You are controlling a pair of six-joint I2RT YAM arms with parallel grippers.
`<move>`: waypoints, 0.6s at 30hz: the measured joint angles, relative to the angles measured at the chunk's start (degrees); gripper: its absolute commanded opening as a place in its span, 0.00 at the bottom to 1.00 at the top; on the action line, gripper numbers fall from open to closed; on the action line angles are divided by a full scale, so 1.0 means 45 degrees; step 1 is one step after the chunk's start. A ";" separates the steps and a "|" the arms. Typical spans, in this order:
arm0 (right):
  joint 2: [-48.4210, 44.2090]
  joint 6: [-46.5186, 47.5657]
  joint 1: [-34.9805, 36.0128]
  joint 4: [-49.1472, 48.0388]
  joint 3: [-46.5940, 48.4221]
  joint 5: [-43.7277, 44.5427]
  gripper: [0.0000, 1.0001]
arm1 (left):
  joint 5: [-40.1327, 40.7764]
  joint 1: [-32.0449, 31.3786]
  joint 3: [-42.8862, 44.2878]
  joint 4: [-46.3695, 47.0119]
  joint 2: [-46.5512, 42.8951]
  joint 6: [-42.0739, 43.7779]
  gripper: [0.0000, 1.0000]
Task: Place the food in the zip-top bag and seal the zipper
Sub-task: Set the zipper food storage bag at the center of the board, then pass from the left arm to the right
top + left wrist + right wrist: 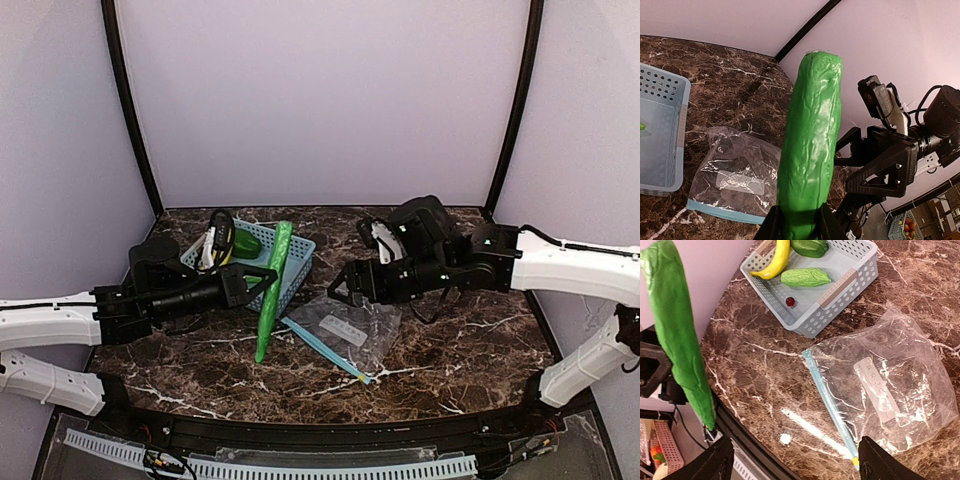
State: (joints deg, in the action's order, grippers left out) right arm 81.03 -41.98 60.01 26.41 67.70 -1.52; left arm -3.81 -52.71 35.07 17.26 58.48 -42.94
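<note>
Risks first.
- The left tool is clamped on the long green plastic cucumber, apparently partway along its length. The piece is lumpy and glossy and could swivel or slide in that narrow grip as it is angled toward the bag.
- The clear crinkly zip-top bag lies flat on the dark marbled bench and nothing holds it. The right tool hovers over it with fingers wide apart, gripping nothing. A cucumber tip pushed at a flat mouth would likely shove the light film across the slick stone.
- I cannot tell whether the mouth is open or pressed together.
- The cucumber looks about as long as the bag, so it may jam or poke out and block sealing.

Appearance and position.
- The cucumber is raised and steeply tilted, between the light-blue slotted plastic basket and the bag, touching neither.
- The light-blue zipper strip runs along the bag's edge on the left arm's side; a white label patch shows through the film.
- The yellow banana, dark green bell pepper and short bumpy green cucumber piece sit in the basket.
</note>
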 measured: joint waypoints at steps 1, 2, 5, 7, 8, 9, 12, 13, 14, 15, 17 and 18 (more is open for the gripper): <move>-0.0403 0.0015 0.0000 -0.0282 -0.0321 -0.0253 0.88 | -0.0063 0.0000 0.0000 0.0058 0.0024 -0.0010 0.18; -0.0627 -0.0019 0.0000 -0.0447 -0.0481 -0.0398 0.89 | -0.0175 0.0000 0.0000 0.0180 0.0068 -0.0049 0.18; -0.1205 -0.0112 0.0000 -0.1622 -0.0981 -0.0976 0.89 | -0.0690 -0.0015 0.0000 0.0806 0.0384 -0.0194 0.18; -0.1341 -0.0253 0.0000 -0.2497 -0.1200 -0.1229 0.87 | -0.1025 -0.0058 0.0000 0.1229 0.0651 -0.0243 0.18; -0.1350 -0.0403 -0.0005 -0.3055 -0.1302 -0.1375 0.85 | -0.1214 -0.0112 0.0000 0.1462 0.0801 -0.0238 0.18; -0.1336 -0.0525 -0.0015 -0.3531 -0.1375 -0.1481 0.84 | -0.1350 -0.0165 0.0010 0.1613 0.0913 -0.0238 0.18; -0.1171 -0.0840 -0.0034 -0.4643 -0.1418 -0.1724 0.80 | -0.1700 -0.0413 0.0097 0.1977 0.1258 -0.0238 0.18; -0.1078 -0.0981 -0.0039 -0.5090 -0.1418 -0.1778 0.78 | -0.1753 -0.0466 0.0107 0.2079 0.1331 -0.0238 0.18; -0.0981 -0.1073 -0.0039 -0.5416 -0.1418 -0.1807 0.76 | -0.1812 -0.0534 0.0107 0.2191 0.1389 -0.0243 0.18; -0.0899 -0.1141 -0.0044 -0.5654 -0.1418 -0.1817 0.75 | -0.1865 -0.0588 0.0107 0.2273 0.1428 -0.0243 0.18; -0.0699 -0.1341 -0.0117 -0.6086 -0.1404 -0.1860 0.72 | -0.1919 -0.0661 0.0107 0.2399 0.1433 -0.0257 0.18; -0.0607 -0.1399 -0.0126 -0.6241 -0.1404 -0.1914 0.70 | -0.1948 -0.0695 0.0107 0.2516 0.1433 -0.0267 0.18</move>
State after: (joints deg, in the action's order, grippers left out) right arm 78.30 -48.27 59.44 -1.67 61.39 -10.13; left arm -12.58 -55.83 35.55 28.58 64.93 -44.14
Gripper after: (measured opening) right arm 0.740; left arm 0.218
